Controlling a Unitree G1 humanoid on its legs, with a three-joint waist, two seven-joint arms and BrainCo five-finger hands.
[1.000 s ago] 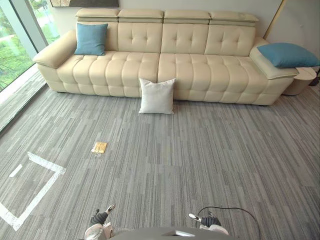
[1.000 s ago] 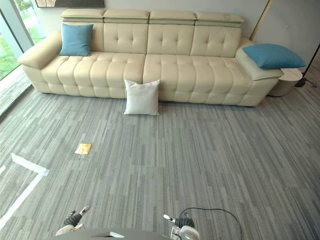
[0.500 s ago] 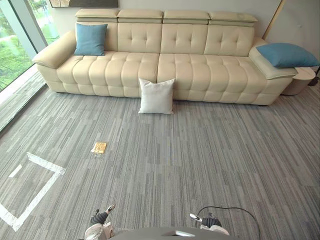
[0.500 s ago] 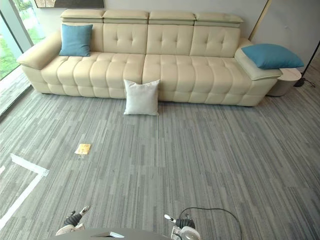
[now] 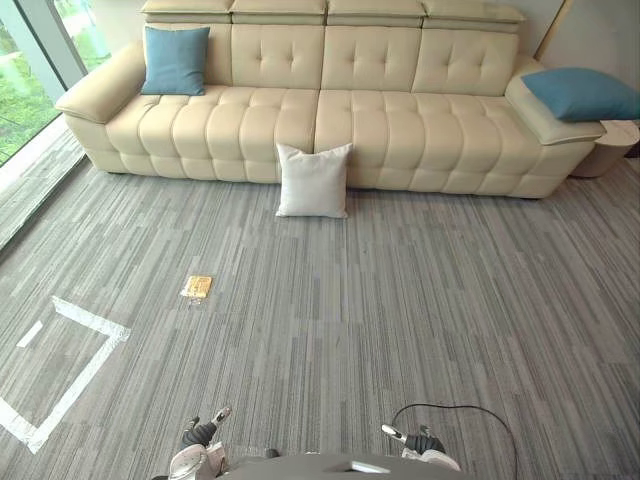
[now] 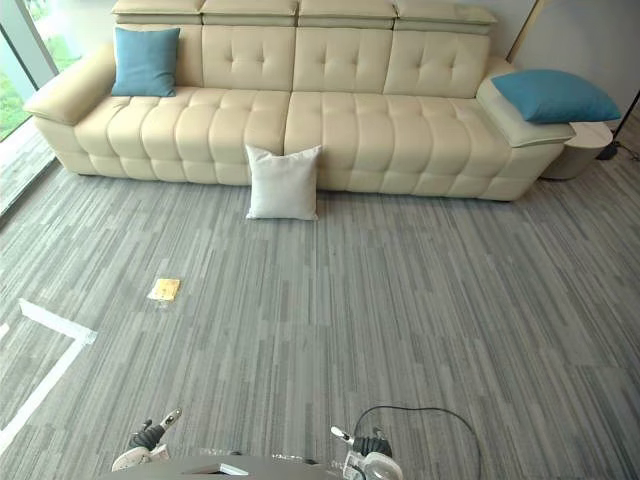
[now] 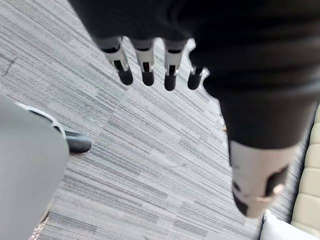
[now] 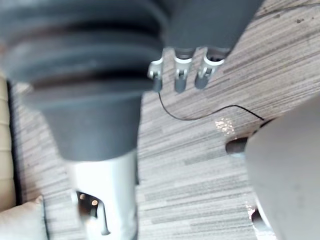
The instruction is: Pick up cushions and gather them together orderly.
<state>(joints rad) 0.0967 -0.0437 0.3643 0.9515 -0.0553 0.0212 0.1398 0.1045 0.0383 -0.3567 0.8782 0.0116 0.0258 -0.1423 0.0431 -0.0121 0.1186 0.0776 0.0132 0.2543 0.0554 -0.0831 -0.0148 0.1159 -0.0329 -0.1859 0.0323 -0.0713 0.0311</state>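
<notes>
Listing cushions first, I tell the desk. Item one: white cushion (image 5: 313, 181), upright on the grey carpet (image 5: 420, 300), leaning on the front of the cream sofa (image 5: 400, 120) near its middle. Item two: blue cushion (image 5: 175, 60), upright against the backrest at the sofa's left end. Item three: second blue cushion (image 5: 585, 93), lying flat on the right armrest. All three are well apart from one another.

Desk: Hands?

Me: Left hand (image 5: 200, 435), low at the near edge of the head view, far from every cushion. In its wrist view I read the fingers (image 7: 146, 70) as straight and relaxed, hanging over bare carpet, nothing in them. Right hand (image 5: 420, 441), low at the near edge as well. Its fingers (image 8: 181, 75) hang loose over the carpet, also empty.

Desk: Anything else on the floor?

Me: One small flat yellow thing (image 5: 197, 287) on the carpet to my left, between me and the sofa; I cannot tell what it is. White tape (image 5: 92, 315) marks a corner further left. A round side table (image 5: 615, 145) stands just beside the sofa's right end, and a window (image 5: 20, 90) runs along the left side.
</notes>
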